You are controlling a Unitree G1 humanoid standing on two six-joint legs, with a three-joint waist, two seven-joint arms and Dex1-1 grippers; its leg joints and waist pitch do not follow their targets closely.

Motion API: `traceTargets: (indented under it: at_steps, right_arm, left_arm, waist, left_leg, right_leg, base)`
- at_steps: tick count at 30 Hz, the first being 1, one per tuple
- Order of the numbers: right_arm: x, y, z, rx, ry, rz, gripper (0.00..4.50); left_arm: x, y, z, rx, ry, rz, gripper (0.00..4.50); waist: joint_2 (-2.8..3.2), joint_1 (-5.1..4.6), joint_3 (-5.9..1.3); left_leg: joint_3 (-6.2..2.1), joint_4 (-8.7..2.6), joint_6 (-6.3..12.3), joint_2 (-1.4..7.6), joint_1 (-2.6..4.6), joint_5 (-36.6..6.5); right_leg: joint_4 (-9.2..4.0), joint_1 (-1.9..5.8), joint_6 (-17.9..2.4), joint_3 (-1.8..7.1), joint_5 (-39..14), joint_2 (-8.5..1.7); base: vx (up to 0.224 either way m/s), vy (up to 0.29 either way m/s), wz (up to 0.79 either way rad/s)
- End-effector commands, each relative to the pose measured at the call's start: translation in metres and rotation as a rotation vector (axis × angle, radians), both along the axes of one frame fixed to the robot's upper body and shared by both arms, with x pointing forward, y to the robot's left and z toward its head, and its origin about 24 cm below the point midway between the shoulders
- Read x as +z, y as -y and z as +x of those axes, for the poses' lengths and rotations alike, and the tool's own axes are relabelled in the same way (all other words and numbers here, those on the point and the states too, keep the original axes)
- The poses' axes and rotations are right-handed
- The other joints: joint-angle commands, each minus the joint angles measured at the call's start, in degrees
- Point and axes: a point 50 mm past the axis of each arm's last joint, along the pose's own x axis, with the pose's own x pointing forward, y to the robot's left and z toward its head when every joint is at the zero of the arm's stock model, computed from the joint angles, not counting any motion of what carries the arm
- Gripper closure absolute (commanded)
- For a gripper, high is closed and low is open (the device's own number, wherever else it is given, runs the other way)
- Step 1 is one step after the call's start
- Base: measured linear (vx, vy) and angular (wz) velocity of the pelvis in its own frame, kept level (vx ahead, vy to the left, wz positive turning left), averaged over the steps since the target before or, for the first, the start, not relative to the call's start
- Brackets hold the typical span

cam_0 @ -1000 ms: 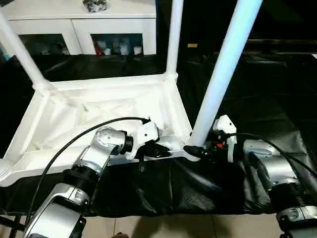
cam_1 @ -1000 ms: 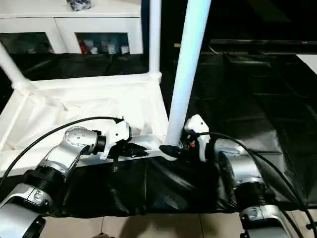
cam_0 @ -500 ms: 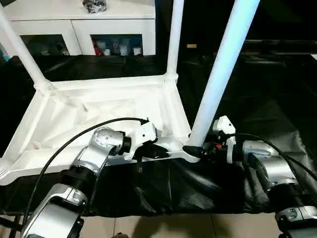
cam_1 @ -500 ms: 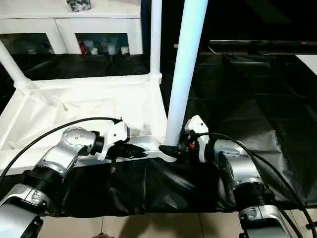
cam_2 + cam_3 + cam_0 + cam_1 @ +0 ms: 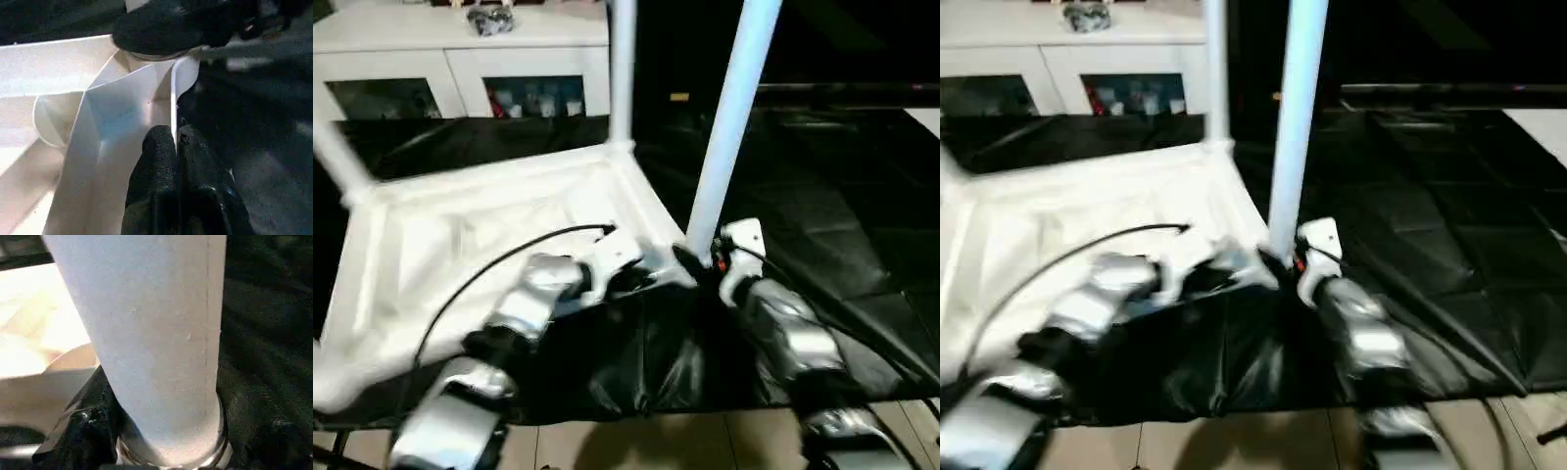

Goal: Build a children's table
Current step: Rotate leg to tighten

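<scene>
Meanwhile the upturned children's table (image 5: 489, 235) had swung round on the black-draped surface (image 5: 822, 245) within the last second, both arms turning with it. The left hand (image 5: 176, 147) stayed pinched shut on its rim, and the right hand (image 5: 698, 262) stayed clasped half-open around the corner leg's (image 5: 729, 117) base, apparently seating it.

I note the table (image 5: 489, 225) is plain white all over, its legs (image 5: 729, 117) tinged pale blue. Black sheet (image 5: 822, 215) covers the worktop. Cabinet (image 5: 460, 59) white. Claw fingers (image 5: 171, 171) black, forearms (image 5: 783, 323) silver.
</scene>
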Motion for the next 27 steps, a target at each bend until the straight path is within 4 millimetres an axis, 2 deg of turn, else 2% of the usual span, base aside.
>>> traceTargets:
  at_steps: [1, 3, 4, 5, 6, 7, 8, 9, 10, 12, 13, 14, 15, 17, 18, 19, 20, 22, 24, 26, 27]
  right_arm:
    - [-0.016, -0.05, -0.007, 0.082, -0.09, -0.045, 1.98]
    - [-0.012, -0.053, -0.004, 0.093, -0.056, -0.065, 1.98]
    - [-0.009, -0.05, -0.003, 0.097, -0.033, -0.08, 1.63]
    - [-0.009, -0.05, -0.003, 0.097, -0.032, -0.08, 1.42]
    - [-0.009, -0.045, -0.003, 0.101, -0.03, -0.056, 1.28]
    - [-0.008, -0.042, -0.003, 0.109, -0.029, -0.041, 1.28]
    - [-0.009, -0.039, -0.004, 0.127, -0.022, -0.046, 1.26]
    - [-0.009, -0.037, -0.005, 0.138, -0.018, -0.052, 1.06]
    - [-0.009, -0.029, -0.007, 0.164, -0.006, -0.064, 1.06]
    - [-0.009, -0.019, -0.01, 0.204, 0.003, -0.07, 0.87]
    - [-0.009, -0.012, -0.012, 0.241, 0.01, -0.074, 0.87]
    - [-0.009, -0.012, -0.012, 0.241, 0.01, -0.074, 0.74]
    - [-0.007, 0.001, -0.018, 0.328, 0.019, -0.093, 0.63]
    - [-0.007, 0.001, -0.018, 0.328, 0.019, -0.093, 0.47]
    - [-0.004, 0.013, -0.023, 0.434, 0.026, -0.119, 0.4]
    - [-0.004, 0.013, -0.023, 0.434, 0.026, -0.119, 0.3]
    - [-0.001, 0.018, -0.025, 0.482, 0.026, -0.129, 0.3]
    - [0.011, 0.031, -0.031, 0.652, 0.046, -0.113, 0.3]
    - [0.014, 0.034, -0.032, 0.705, 0.048, -0.112, 0.3]
    - [0.015, 0.035, -0.033, 0.726, 0.04, -0.105, 0.3]
    - [0.016, 0.036, -0.034, 0.753, 0.032, -0.099, 0.55]
  left_arm:
    - [0.003, 0.041, -0.007, -0.089, 0.024, -0.017, 4.5]
    - [0.004, 0.041, -0.006, -0.087, 0.034, -0.018, 4.5]
    - [0.005, 0.038, -0.006, -0.093, 0.043, -0.014, 4.5]
    - [0.005, 0.038, -0.006, -0.094, 0.043, -0.013, 4.5]
    - [0.004, 0.034, -0.007, -0.107, 0.045, -0.006, 4.5]
    - [0.004, 0.032, -0.007, -0.112, 0.044, -0.004, 4.5]
    - [0.003, 0.03, -0.008, -0.122, 0.04, -0.005, 4.5]
    - [0.003, 0.028, -0.009, -0.129, 0.037, -0.006, 4.5]
    - [0.003, 0.024, -0.01, -0.153, 0.036, -0.008, 4.5]
    - [0.001, 0.018, -0.013, -0.174, 0.024, -0.006, 4.5]
    - [0.001, 0.014, -0.014, -0.187, 0.018, -0.002, 4.5]
    - [0.001, 0.014, -0.014, -0.187, 0.018, -0.002, 4.5]
    - [-0.001, 0.006, -0.018, -0.222, 0.004, -0.002, 4.5]
    - [-0.001, 0.006, -0.018, -0.222, 0.004, -0.002, 4.5]
    - [-0.002, -0.002, -0.021, -0.25, -0.011, 0.005, 4.5]
    - [-0.002, -0.002, -0.021, -0.25, -0.011, 0.005, 4.5]
    - [-0.002, -0.006, -0.022, -0.261, -0.018, 0.006, 4.5]
    - [-0.002, -0.017, -0.025, -0.309, -0.032, 0.009, 4.5]
    - [-0.003, -0.022, -0.026, -0.322, -0.037, 0.022, 4.5]
    - [-0.003, -0.024, -0.026, -0.325, -0.04, 0.026, 4.5]
    - [-0.002, -0.026, -0.026, -0.328, -0.044, 0.029, 4.5]
  waist:
    - [0.34, -0.22, -2.48]
    - [-0.02, -0.46, -2.59]
    - [-0.19, -0.43, -2.65]
    - [-0.06, -0.42, -2.65]
    - [-0.34, -0.45, -2.66]
    - [-0.12, -0.38, -2.75]
    - [-0.49, -0.37, -2.89]
    - [-0.27, -0.27, -2.9]
    - [-0.61, -0.29, -2.88]
    - [-0.43, -0.11, -3.0]
    - [-0.78, -0.05, -3.13]
    - [-0.69, 0.02, -3.1]
    - [-0.81, 0.13, -3.05]
    - [-0.75, 0.28, -3.05]
    - [-0.75, 0.25, -2.99]
    - [-0.78, 0.46, -2.96]
    - [-0.77, 0.63, -2.95]
    - [-0.94, 0.72, -2.78]
    - [-0.88, 0.78, -2.77]
    - [-1.15, 0.68, -2.7]
    - [-1.18, 0.7, -2.72]
  left_leg:
    - [0.05, -4.11, -0.59, 0.11, 0.01, -16.26]
    - [0.15, -3.98, -0.06, -0.15, -0.21, -15.75]
    - [0.18, -3.92, 0.36, -0.16, -0.28, -15.33]
    - [0.13, -3.92, 1.07, -0.13, -0.46, -14.46]
    - [0.13, -3.93, 1.45, -0.15, -0.59, -14.03]
    - [0.16, -3.82, 1.89, -0.15, -0.59, -13.31]
    - [0.23, -3.68, 2.38, -0.09, -0.64, -12.22]
    - [0.21, -3.63, 2.92, -0.05, -0.67, -11.3]
    - [0.28, -3.57, 3.31, -0.06, -0.76, -10.86]
    - [0.32, -3.32, 4.26, -0.04, -0.81, -9.29]
    - [0.37, -3.14, 4.99, -0.05, -0.86, -8.07]
    - [0.38, -3.13, 5.35, 0.0, -0.84, -7.7]
    - [0.47, -2.9, 6.34, -0.05, -0.84, -6.8]
    - [0.57, -2.88, 6.89, 0.07, -0.72, -7.3]
    - [0.57, -2.94, 6.82, 0.06, -0.72, -7.48]
    - [0.53, -2.95, 6.81, 0.07, -0.59, -7.74]
    - [0.66, -2.86, 6.89, 0.26, -0.53, -8.15]
    - [0.7, -2.95, 6.71, 0.32, -0.48, -9.85]
    - [0.74, -2.96, 6.75, 0.35, -0.6, -10.18]
    - [0.77, -3.02, 6.17, 0.42, -0.56, -10.61]
    - [0.77, -3.04, 5.88, 0.44, -0.54, -10.4]
  right_leg:
    - [-5.58, 1.59, -10.23, 1.66, -15.35, -1.98]
    - [-5.61, 1.71, -10.29, 1.66, -14.17, -1.93]
    - [-5.6, 1.77, -10.33, 1.71, -13.51, -1.95]
    - [-5.49, 1.82, -10.57, 1.81, -12.09, -1.97]
    - [-5.45, 1.89, -10.61, 1.77, -11.53, -1.92]
    - [-5.37, 1.85, -10.91, 1.79, -10.56, -1.95]
    - [-5.21, 1.95, -11.46, 1.83, -8.43, -1.95]
    - [-4.95, 2.01, -12.02, 1.81, -6.53, -1.96]
    - [-4.97, 2.08, -12.18, 1.79, -5.82, -1.94]
    - [-4.63, 2.18, -12.7, 1.84, -2.82, -1.93]
    - [-4.33, 2.38, -13.25, 1.82, -0.56, -1.94]
    - [-4.28, 2.38, -13.44, 1.82, 0.27, -1.92]
    - [-4.16, 2.47, -14.24, 1.78, 2.3, -1.85]
    - [-4.11, 2.3, -14.69, 1.88, 1.97, -1.97]
    - [-4.19, 2.26, -14.71, 1.87, 1.39, -1.96]
    - [-4.29, 2.36, -14.7, 1.81, 0.78, -1.91]
    - [-4.24, 2.19, -14.83, 1.97, 0.76, -1.97]
    - [-4.38, 2.34, -14.82, 1.82, -0.94, -1.73]
    - [-4.3, 2.21, -14.88, 1.8, -2.12, -1.8]
    - [-4.44, 2.06, -14.76, 1.81, -3.69, -1.86]
    - [-4.42, 2.09, -14.8, 1.85, -4.17, -1.92]
  base:
    - [0.0, 0.0, 0.0]
    - [0.0, 0.0, 0.0]
    - [0.0, 0.0, 0.0]
    - [0.0, 0.0, 0.0]
    - [0.0, 0.0, 0.0]
    - [0.0, 0.0, 0.0]
    - [0.0, 0.0, 0.0]
    - [0.0, 0.0, 0.0]
    - [0.0, 0.0, 0.0]
    - [0.0, 0.0, 0.0]
    - [0.0, 0.0, 0.0]
    - [0.0, 0.0, 0.0]
    - [0.0, 0.0, 0.0]
    - [0.0, 0.0, 0.0]
    - [0.0, 0.0, 0.0]
    - [0.0, 0.0, 0.0]
    - [0.0, 0.0, 0.0]
    - [0.0, 0.0, 0.0]
    - [0.0, 0.0, 0.0]
    - [0.0, 0.0, 0.0]
    - [0.0, 0.0, 0.0]
